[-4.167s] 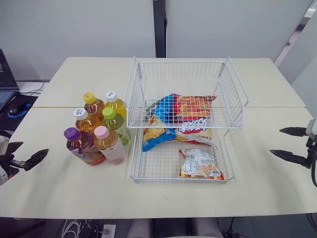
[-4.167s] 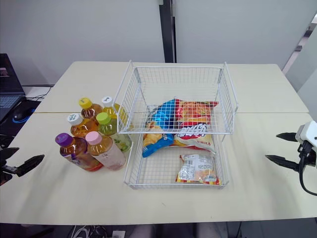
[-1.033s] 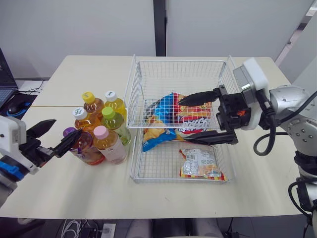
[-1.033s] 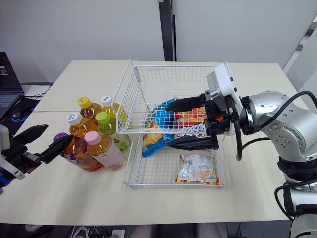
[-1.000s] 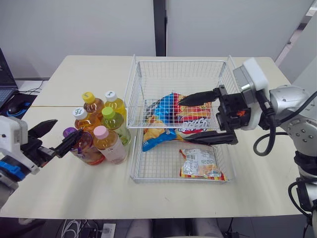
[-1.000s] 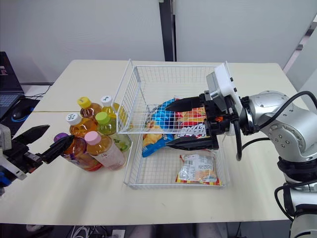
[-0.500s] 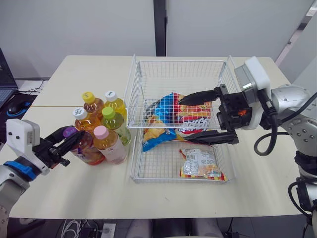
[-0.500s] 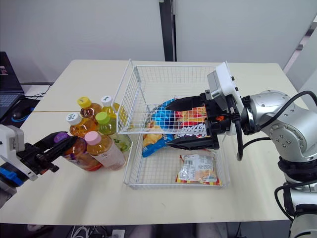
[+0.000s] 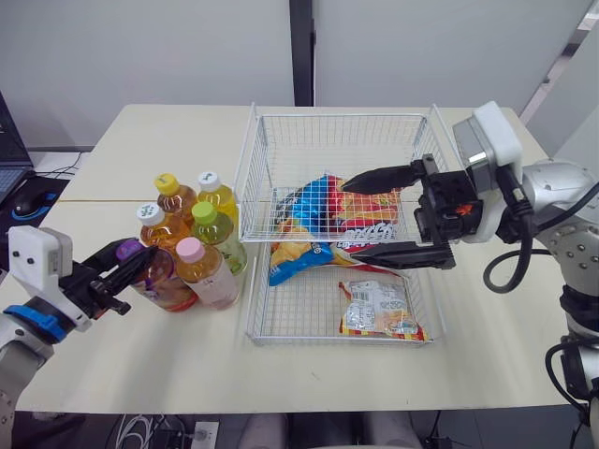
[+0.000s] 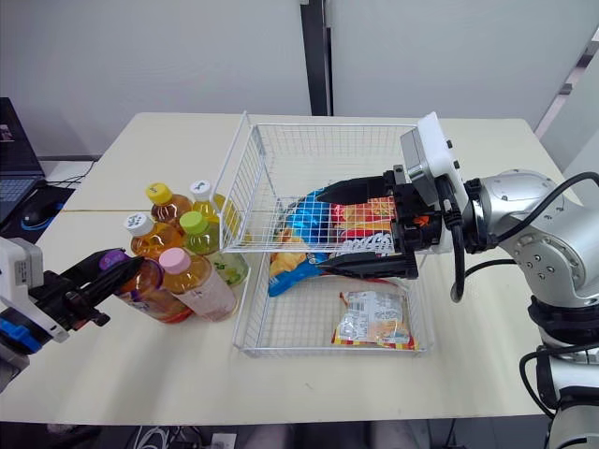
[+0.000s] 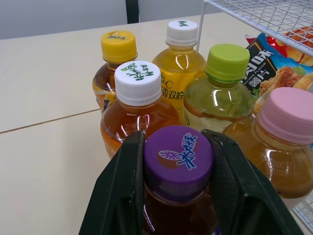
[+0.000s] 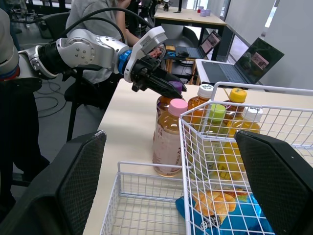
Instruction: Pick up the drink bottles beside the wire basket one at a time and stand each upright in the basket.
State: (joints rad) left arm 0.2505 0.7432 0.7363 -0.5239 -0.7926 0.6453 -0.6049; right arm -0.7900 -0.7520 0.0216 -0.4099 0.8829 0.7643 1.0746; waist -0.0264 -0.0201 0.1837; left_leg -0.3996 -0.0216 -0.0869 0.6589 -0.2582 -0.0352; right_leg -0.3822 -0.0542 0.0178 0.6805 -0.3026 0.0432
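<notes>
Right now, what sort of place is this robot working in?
Probably an office or lab workspace: pale beige tables stand before grey partition panels, and open laptops sit on further desks. The left gripper clamps a purple-capped amber drink bottle.

- The pale surface (image 9: 140, 355) is made of two tops butted together, with a seam (image 9: 94, 200) running across it.
- A wire basket (image 9: 342, 116) stands near the middle.
- Six bottles stand upright in a tight cluster just beside the basket, on its left.
- Front row: purple-capped bottle (image 9: 164, 281), pink-capped bottle (image 9: 208, 276).
- Middle row: white-capped amber bottle (image 9: 159, 227), green-capped bottle (image 9: 221, 238).
- Back row: yellow-capped bottle (image 9: 176, 196), white-capped yellow bottle (image 9: 217, 194).
</notes>
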